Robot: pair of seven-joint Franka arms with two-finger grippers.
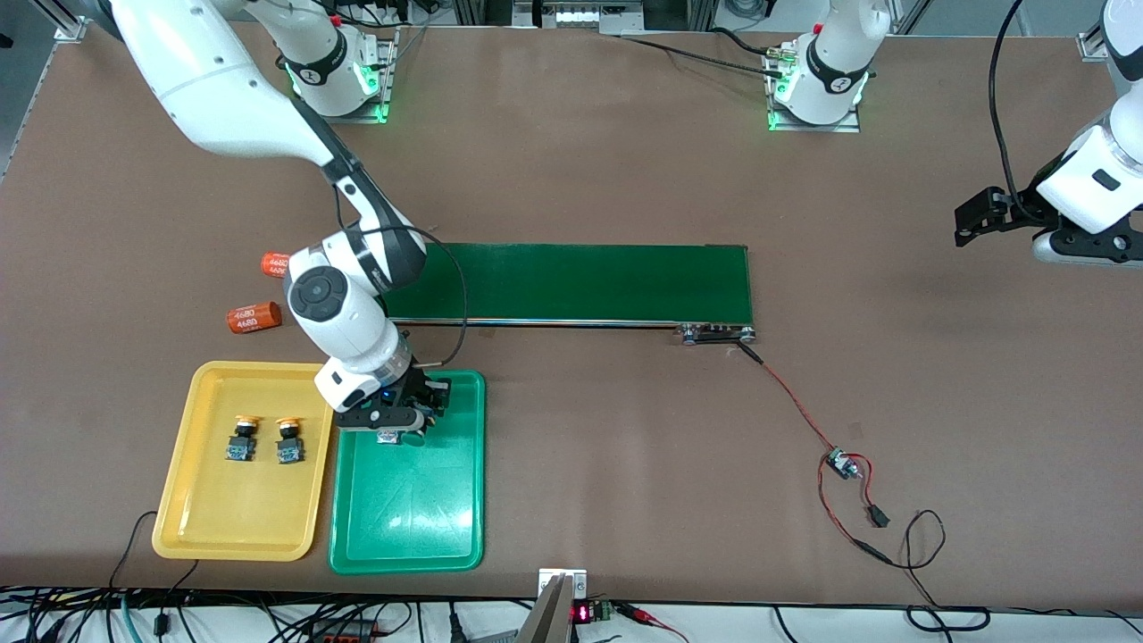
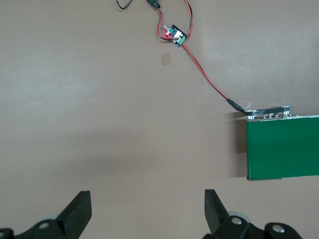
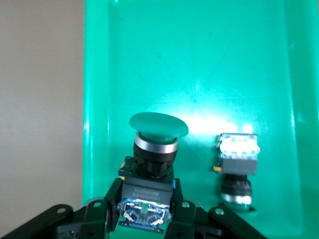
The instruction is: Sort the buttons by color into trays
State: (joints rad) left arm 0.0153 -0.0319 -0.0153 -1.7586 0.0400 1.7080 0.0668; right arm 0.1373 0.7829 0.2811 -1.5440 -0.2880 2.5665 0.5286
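Note:
My right gripper (image 1: pixel 400 421) is shut on a green button (image 1: pixel 412 438), low over the end of the green tray (image 1: pixel 411 509) that lies nearest the conveyor. In the right wrist view the gripper (image 3: pixel 146 201) clamps the button's black-and-blue body (image 3: pixel 149 191), green cap forward. A second green button (image 3: pixel 238 167) lies in the green tray (image 3: pixel 199 59) beside it. Two yellow buttons (image 1: pixel 242 438) (image 1: pixel 288 438) stand in the yellow tray (image 1: pixel 223 527). My left gripper (image 1: pixel 969 219) waits open and empty above bare table at the left arm's end; it also shows in the left wrist view (image 2: pixel 147 209).
The long dark-green conveyor belt (image 1: pixel 571 281) lies mid-table, its end in the left wrist view (image 2: pixel 281 149). Two orange numbered cylinders (image 1: pixel 254 318) (image 1: pixel 275 263) lie beside the yellow tray's farther end. A small circuit board (image 1: pixel 839 464) with red wires trails from the belt.

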